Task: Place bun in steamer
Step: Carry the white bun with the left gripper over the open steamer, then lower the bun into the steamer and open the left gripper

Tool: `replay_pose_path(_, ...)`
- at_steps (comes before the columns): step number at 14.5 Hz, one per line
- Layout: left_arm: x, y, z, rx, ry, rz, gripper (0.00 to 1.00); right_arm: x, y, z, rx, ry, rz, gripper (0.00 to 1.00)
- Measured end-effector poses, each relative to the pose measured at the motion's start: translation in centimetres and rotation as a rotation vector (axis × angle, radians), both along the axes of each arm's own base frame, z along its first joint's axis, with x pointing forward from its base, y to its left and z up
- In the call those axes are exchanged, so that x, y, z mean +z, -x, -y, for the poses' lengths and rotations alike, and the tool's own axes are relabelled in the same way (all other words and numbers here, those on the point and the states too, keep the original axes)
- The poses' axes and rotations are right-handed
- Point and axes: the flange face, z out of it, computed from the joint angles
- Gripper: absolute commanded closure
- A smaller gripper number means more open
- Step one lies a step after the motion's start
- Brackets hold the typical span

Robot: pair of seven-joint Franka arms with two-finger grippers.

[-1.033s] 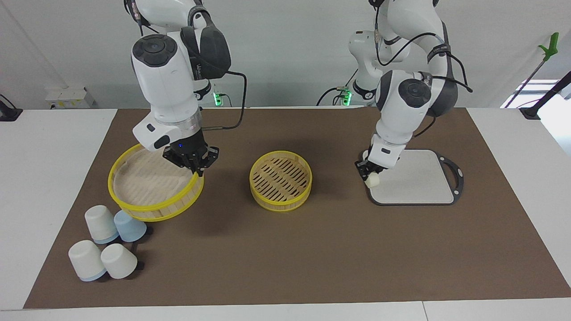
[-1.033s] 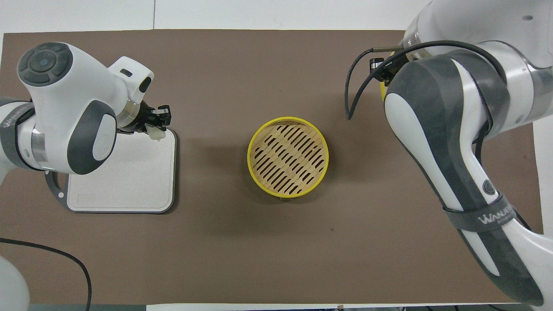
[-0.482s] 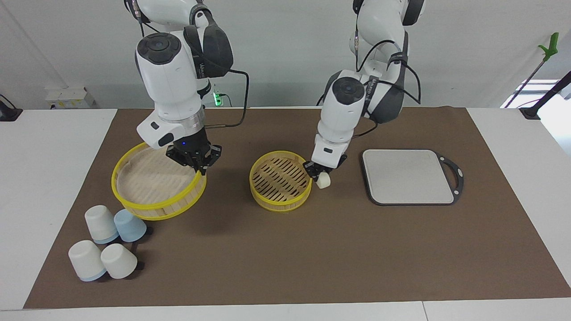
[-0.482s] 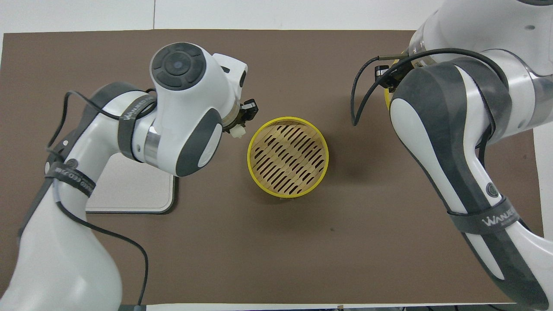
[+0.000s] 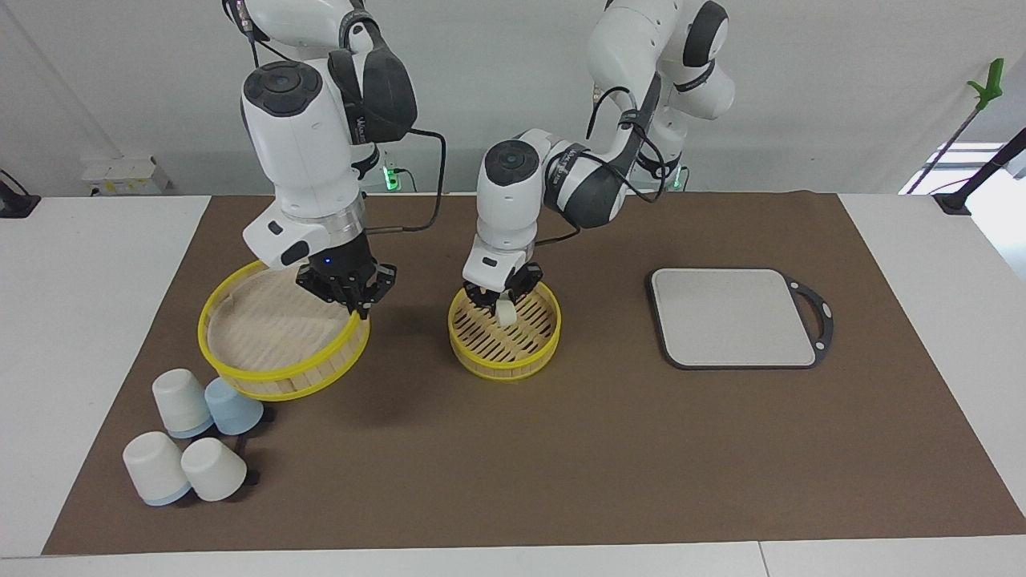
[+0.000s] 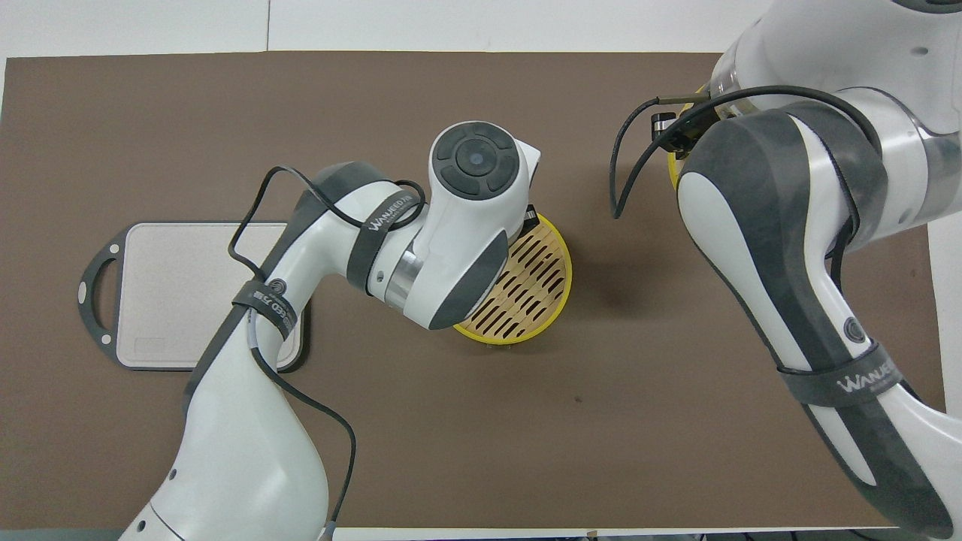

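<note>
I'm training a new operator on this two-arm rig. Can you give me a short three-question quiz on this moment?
1. True or false: the small cream-white dough bun lies on the grey rectangular board.
2. What does the right pincer grip?
A. a white cup
B. the rim of the large yellow-rimmed bamboo lid
C. nothing
3. Fill in: the left pincer holds the bun over the round yellow-rimmed bamboo ____.

Key: 1 false; 2 B; 3 steamer.

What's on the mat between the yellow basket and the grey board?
Nothing: in the facing view only bare brown mat lies between the steamer and the board.
</note>
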Motion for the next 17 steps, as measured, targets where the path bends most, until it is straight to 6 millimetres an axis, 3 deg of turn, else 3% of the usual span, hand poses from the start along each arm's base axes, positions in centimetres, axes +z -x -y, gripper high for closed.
replay_pose_path(9,-6.3,0.2,-1.4,0.017,-0.028,-0.016,0.58,-1.4,0.5,0.1,0.001,-0.005,0.001,1.0)
replay_pose_path(14,-7.5,0.4,-1.6,0.026,-0.018,-0.003,0.47,-1.5,0.8,0.2,0.001,-0.005,-0.001,1.0)
replay_pose_path(15,-7.6,0.4,-1.7,0.028,-0.018,-0.002,0.36,-1.5,0.8,0.2,0.001,-0.004,-0.003,1.0)
replay_pose_path(16,-7.8,0.5,-1.7,0.029,-0.017,-0.001,0.04,-1.7,0.8,0.2,0.001,-0.004,-0.005,1.0)
replay_pose_path(17,-8.0,0.5,-1.8,0.03,-0.015,0.001,0.0,-1.8,0.9,0.2,0.001,-0.003,-0.009,1.0)
